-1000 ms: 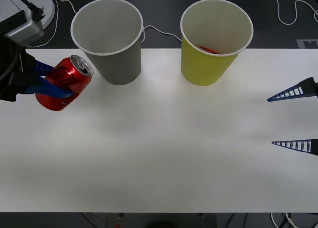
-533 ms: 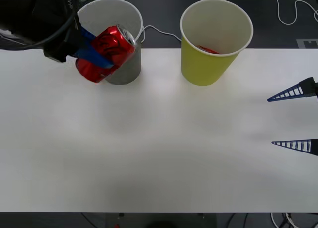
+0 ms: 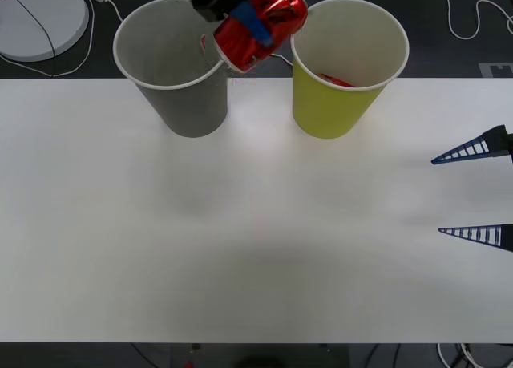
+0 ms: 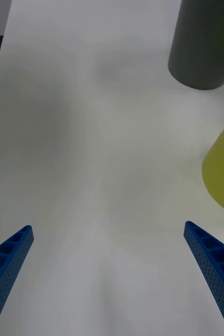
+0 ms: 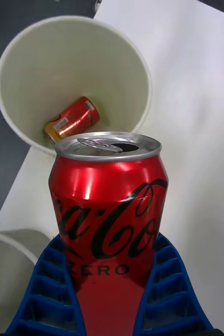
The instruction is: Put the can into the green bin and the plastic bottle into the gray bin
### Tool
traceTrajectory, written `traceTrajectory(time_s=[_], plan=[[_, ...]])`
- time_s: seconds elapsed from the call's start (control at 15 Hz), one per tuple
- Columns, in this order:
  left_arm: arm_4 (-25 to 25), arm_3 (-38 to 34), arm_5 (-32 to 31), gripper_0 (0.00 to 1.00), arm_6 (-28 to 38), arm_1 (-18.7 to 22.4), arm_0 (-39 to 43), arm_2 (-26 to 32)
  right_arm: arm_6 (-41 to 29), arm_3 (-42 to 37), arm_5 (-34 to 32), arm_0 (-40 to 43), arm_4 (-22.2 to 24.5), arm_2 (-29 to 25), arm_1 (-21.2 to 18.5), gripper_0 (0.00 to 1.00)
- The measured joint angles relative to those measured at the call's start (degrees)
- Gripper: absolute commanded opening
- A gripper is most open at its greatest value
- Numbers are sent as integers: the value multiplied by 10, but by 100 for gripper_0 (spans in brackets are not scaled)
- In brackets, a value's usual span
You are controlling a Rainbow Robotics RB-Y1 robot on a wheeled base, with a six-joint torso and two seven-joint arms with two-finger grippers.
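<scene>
Front view: the can (image 3: 261, 25) is held up high by the left tool (image 3: 244, 19), between the gray bin (image 3: 175, 63) and the green bin (image 3: 349, 63). It is tilted, and its silver top is turned toward the green bin. In the left wrist view, the blue fingers (image 5: 49, 283) are pressed on both sides of the can (image 5: 109, 210). Another small red can (image 5: 72, 119) is seen lying inside the green bin (image 5: 127, 68). The right tool (image 3: 477, 193) is kept spread wide over the right edge of the white surface (image 3: 256, 248), well apart from both bins.
</scene>
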Motion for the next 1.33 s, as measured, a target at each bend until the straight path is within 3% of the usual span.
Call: traceTrajectory(time_s=[0.2, 0.6, 0.8, 1.13, 1.2, 1.27, 1.33], plan=[[-3, 134, 7, 0, -1, -92, -62, -26, 0, 0, 0, 0, 0, 0, 0, 100], [-12, 441, 83, 0, -29, -280, -174, -92, 0, 0, 0, 0, 0, 0, 0, 100], [-23, 488, 125, 0, -22, -339, -193, -108, 0, 0, 0, 0, 0, 0, 0, 100], [-36, 493, 154, 2, -8, -361, -194, -108, 0, 0, 0, 0, 0, 0, 0, 100], [-36, 493, 154, 9, -10, -361, -194, -108, 0, 0, 0, 0, 0, 0, 0, 100], [-36, 493, 154, 35, -13, -361, -194, -108, 0, 0, 0, 0, 0, 0, 0, 100], [-36, 493, 154, 94, -14, -361, -194, -108, 0, 0, 0, 0, 0, 0, 0, 100]])
